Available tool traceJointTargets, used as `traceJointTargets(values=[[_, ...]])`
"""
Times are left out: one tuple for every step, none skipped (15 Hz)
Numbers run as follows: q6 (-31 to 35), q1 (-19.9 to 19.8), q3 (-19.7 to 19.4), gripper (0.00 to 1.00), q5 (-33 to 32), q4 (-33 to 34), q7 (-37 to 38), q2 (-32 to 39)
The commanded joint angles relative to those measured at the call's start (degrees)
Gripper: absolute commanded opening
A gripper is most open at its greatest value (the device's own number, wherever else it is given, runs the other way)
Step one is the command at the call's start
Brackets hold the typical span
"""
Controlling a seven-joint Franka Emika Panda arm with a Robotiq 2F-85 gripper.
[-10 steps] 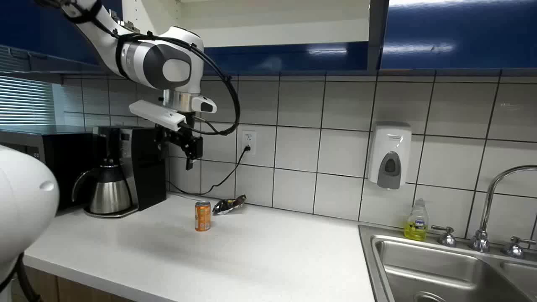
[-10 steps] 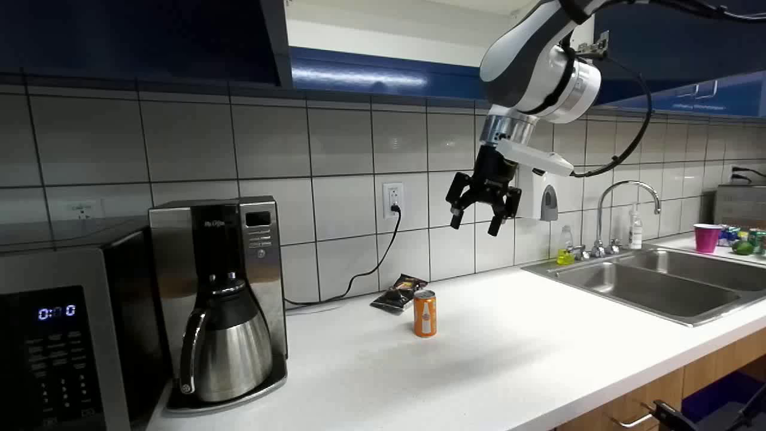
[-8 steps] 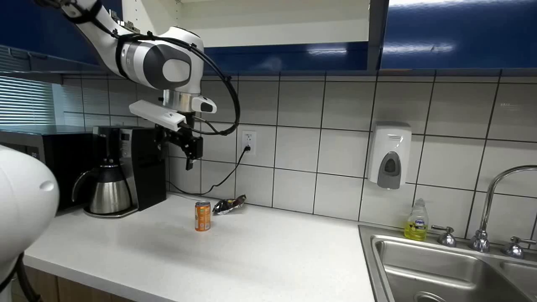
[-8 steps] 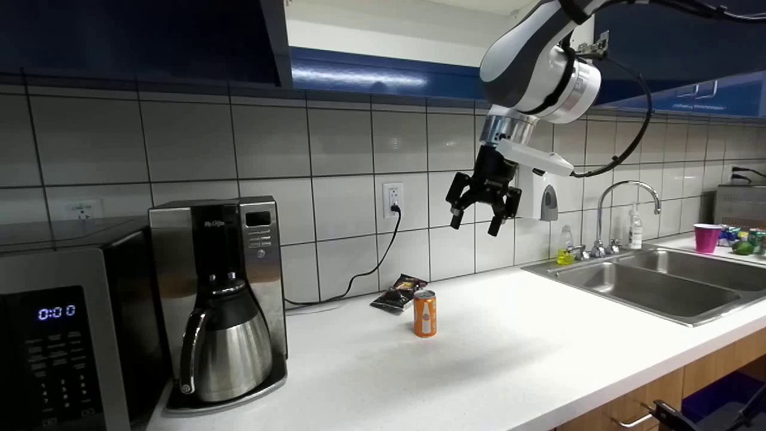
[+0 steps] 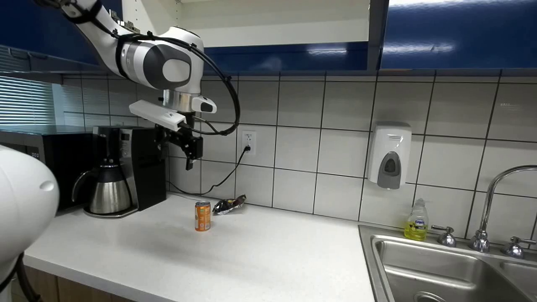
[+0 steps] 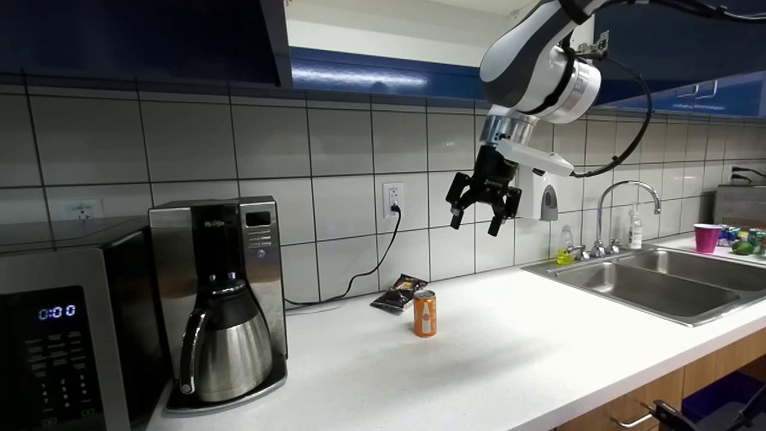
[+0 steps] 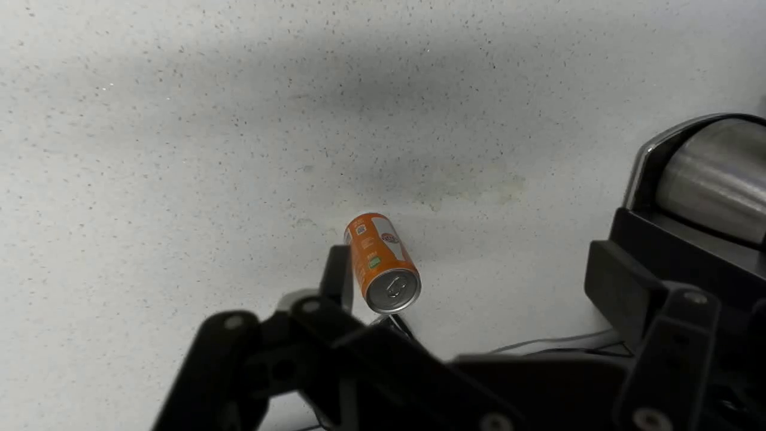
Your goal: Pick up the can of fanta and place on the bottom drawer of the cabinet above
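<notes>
The orange can of fanta [image 5: 202,216] stands upright on the white countertop, also seen in an exterior view [image 6: 425,313]. In the wrist view the can [image 7: 382,254] shows its top and side, close to the left finger in the picture. My gripper [image 6: 476,224] is open and empty, well above the countertop and the can. In the wrist view its fingers [image 7: 479,281] are wide apart with nothing between them. The cabinet [image 5: 272,25] is open above, with a pale interior and a blue front rail. The top of its bottom drawer board is hidden behind that rail.
A dark snack bag [image 6: 400,293] lies behind the can. A coffee maker with a steel pot [image 6: 233,359] and a microwave [image 6: 54,347] stand to one side. A plugged cable [image 6: 383,251] hangs along the wall. A sink [image 5: 428,260] and soap bottle [image 5: 416,222] are at the other end.
</notes>
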Motion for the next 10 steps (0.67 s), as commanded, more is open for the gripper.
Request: traceJointTargets(values=[[-0.27,-0.81,0.75,1.0,0.36,0.13,-0.26,0.0],[-0.27,-0.81,0.75,1.0,0.36,0.13,-0.26,0.0],[-0.27,-0.81,0.75,1.0,0.36,0.13,-0.26,0.0],[-0.27,-0.81,0.75,1.0,0.36,0.13,-0.26,0.0],[-0.27,-0.81,0.75,1.0,0.36,0.13,-0.26,0.0],[-0.27,-0.81,0.75,1.0,0.36,0.13,-0.26,0.0],[-0.27,-0.81,0.75,1.0,0.36,0.13,-0.26,0.0],[-0.03,-0.72,0.79,1.0,0.34,0.3,-0.43,0.42],[0.29,-0.72,0.93,1.0,0.1,0.41,-0.48,1.02],[0.81,-0.6,1.05,1.0,0.01,0.47,-0.73,1.89]])
